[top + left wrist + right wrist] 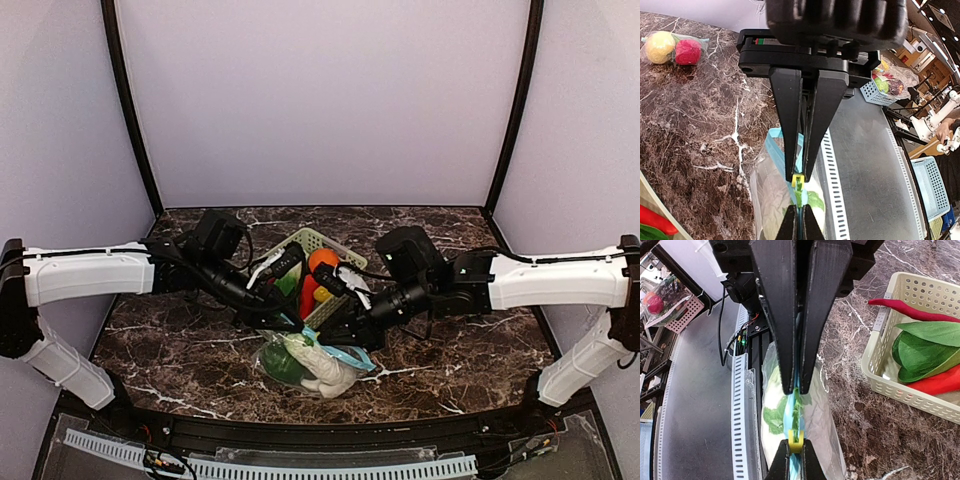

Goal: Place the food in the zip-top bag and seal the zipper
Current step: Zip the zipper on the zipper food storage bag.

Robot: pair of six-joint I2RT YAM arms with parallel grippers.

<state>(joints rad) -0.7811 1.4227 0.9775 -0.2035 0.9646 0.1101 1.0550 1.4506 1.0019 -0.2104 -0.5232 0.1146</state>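
Observation:
The clear zip-top bag (300,365) with a blue zipper strip (774,145) lies near the table's front edge. It holds leafy greens (772,417) and a white radish (325,372). My right gripper is shut on the yellow zipper slider (798,181). Facing it, my left gripper is shut on the blue strip, a short way along from the slider (795,440). Between the two grips the strip gapes a little, with green showing through. More food sits in the pale basket (880,365): a red chilli (910,310), green leaves (925,345) and an orange (322,260).
The basket (305,240) stands just behind the bag, under both wrists. A perforated rail (832,175) runs along the table's front edge beside the bag. A second small bag with a yellow and a red fruit (672,47) lies on the marble (690,125) further off.

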